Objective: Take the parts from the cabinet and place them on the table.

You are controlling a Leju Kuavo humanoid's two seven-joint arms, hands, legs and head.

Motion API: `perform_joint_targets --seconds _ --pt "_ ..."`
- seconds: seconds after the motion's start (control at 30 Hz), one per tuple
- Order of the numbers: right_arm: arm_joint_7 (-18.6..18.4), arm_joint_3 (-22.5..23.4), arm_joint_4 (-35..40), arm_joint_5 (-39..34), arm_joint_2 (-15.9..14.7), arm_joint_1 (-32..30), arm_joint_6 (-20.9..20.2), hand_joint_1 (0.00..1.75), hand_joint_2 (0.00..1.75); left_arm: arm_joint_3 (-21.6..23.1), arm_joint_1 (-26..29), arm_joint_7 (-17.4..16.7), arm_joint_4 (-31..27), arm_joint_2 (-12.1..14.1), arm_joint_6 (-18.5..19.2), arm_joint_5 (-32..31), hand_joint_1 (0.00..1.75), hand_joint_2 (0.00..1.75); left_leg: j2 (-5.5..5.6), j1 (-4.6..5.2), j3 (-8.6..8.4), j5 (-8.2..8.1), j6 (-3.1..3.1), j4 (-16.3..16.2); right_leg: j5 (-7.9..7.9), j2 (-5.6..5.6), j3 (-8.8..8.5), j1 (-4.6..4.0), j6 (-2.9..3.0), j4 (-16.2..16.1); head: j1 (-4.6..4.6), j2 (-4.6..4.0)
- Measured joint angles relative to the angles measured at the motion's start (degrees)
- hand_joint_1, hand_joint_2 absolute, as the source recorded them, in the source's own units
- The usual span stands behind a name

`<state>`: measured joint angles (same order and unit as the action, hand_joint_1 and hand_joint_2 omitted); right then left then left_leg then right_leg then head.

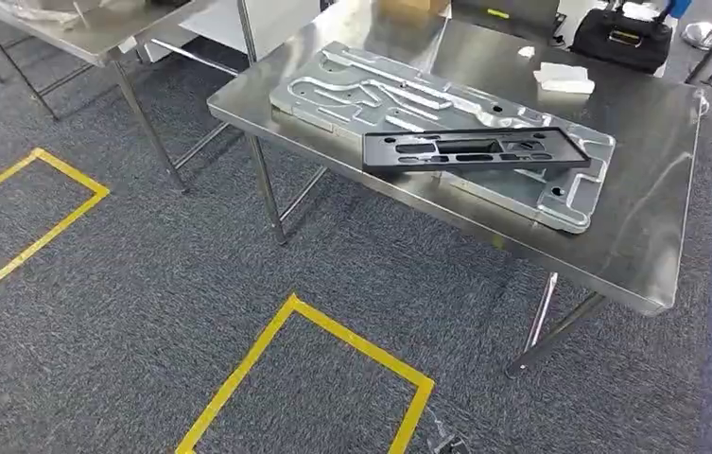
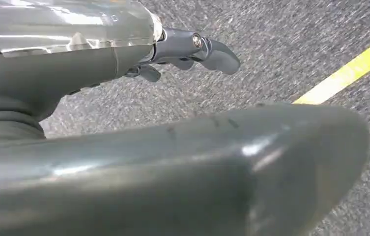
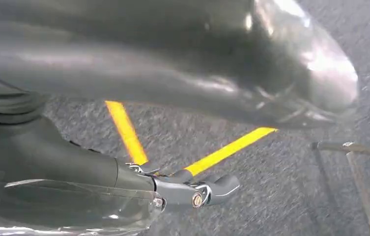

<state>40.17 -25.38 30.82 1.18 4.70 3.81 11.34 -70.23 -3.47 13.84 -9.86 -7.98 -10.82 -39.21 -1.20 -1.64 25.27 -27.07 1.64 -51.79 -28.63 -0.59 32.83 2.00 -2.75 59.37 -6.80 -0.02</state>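
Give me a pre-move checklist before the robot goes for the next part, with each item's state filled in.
1. Black part delivered: ok, it lies on the grey metal plate on the steel table.
2. Part lying stable: cannot tell, one end seems to overhang the plate's edge.
3. Left hand free: ok, it holds nothing, hanging over the carpet.
4. Right hand free: ok, it holds nothing.
5. Floor near the yellow tape square: ok, bare carpet around it.
6. Cabinet and remaining parts: cannot tell from these pictures.
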Motion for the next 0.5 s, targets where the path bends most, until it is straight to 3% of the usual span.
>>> perform_joint_targets --seconds 0.07,0.1,0.13,0.17,0.23,0.27,0.3,0.33,0.43,0.47,0.5 --pt "-0.02 0.00 0.00 -0.20 0.00 -0.13 -0.06 0.00 0.00 0.00 0.02 0.00 0.00 -0.09 0.02 0.00 0.00 0.00 -0.79 0.12 0.08 -0.03 0.05 -0.10 -3.49 0.01 4.42 0.03 -0.03 8.36 -0.02 0.00" --pt "-0.02 0.00 0.00 -0.20 -0.02 -0.39 -0.09 0.00 0.00 0.00 0.04 -0.02 0.00 -0.15 0.02 -0.04 0.00 0.00 -1.16 0.18 0.06 -0.27 -0.02 -0.25 -4.33 0.02 6.34 0.10 -0.17 11.72 0.00 0.00" --pt "-0.04 0.00 0.00 -0.20 -0.07 -0.68 -0.15 0.00 0.00 0.00 0.05 0.00 0.00 -0.15 0.09 -0.18 0.00 0.00 -1.46 0.17 0.07 -0.54 -0.19 -0.57 -3.84 0.05 7.34 0.10 -0.34 12.99 -0.02 0.00" --pt "-0.04 0.00 0.00 -0.22 -0.15 -0.88 -0.17 0.00 0.00 0.00 0.05 0.00 0.00 -0.15 0.20 -0.26 0.00 0.00 -1.75 0.01 0.03 -0.99 -0.55 -1.04 -1.98 0.21 6.81 0.21 -0.53 11.33 0.00 0.00" --pt "-0.04 0.00 0.02 -0.22 -0.22 -0.89 -0.20 0.00 0.00 0.00 0.08 0.00 0.00 -0.24 0.24 -0.33 0.00 0.00 -2.58 -0.51 0.04 -2.37 -1.48 -2.78 3.43 1.70 2.61 0.62 -1.01 2.19 -0.02 0.00" --pt "-0.04 0.00 0.04 -0.22 -0.22 -0.84 -0.22 0.00 0.00 0.00 0.09 0.00 -0.02 -0.22 0.24 -0.35 0.00 0.00 -2.99 -0.31 0.29 -3.27 -2.11 -3.83 2.74 3.92 1.46 0.33 -0.92 -0.26 0.00 0.00" --pt "-0.02 0.00 0.07 -0.22 -0.09 -0.81 -0.37 0.00 0.00 0.00 0.04 0.00 -0.18 0.00 0.20 -0.35 0.00 0.00 -3.16 0.22 0.56 -4.04 -2.67 -4.55 2.51 4.95 1.97 0.07 -0.26 0.43 0.04 0.00" --pt "-0.11 0.02 0.11 -0.24 -0.13 -0.80 -0.41 0.00 0.00 0.00 0.16 -0.02 -0.17 -0.13 0.18 -0.37 0.00 0.00 -3.53 0.27 0.51 -4.37 -2.95 -4.78 2.13 3.87 2.27 0.02 0.91 1.09 -0.02 0.00" --pt "-0.02 0.02 0.13 -0.13 -0.13 -0.89 -0.92 0.00 0.00 0.00 -0.17 -0.11 -0.17 -0.24 0.13 -0.39 0.00 0.00 -5.06 -0.12 -0.53 -4.75 -3.80 -4.54 1.95 2.12 2.64 0.00 2.04 1.08 0.00 0.00" --pt "0.00 0.02 0.13 -0.06 -0.13 -0.96 -1.03 0.00 0.00 0.00 -0.22 -0.13 -0.17 -0.33 0.11 -0.39 0.00 0.00 -3.67 -0.37 -0.42 -5.52 -3.99 -5.08 2.06 1.59 2.49 0.11 2.41 0.89 -0.02 -0.02" --pt "-0.02 0.02 0.13 -0.04 -0.13 -0.92 -1.07 0.00 0.00 0.00 -0.19 -0.11 -0.17 -0.35 0.11 -0.39 0.00 0.00 -1.61 -0.38 0.49 -7.37 -3.83 -7.35 2.14 1.17 2.46 0.09 2.69 0.76 -0.02 0.00"
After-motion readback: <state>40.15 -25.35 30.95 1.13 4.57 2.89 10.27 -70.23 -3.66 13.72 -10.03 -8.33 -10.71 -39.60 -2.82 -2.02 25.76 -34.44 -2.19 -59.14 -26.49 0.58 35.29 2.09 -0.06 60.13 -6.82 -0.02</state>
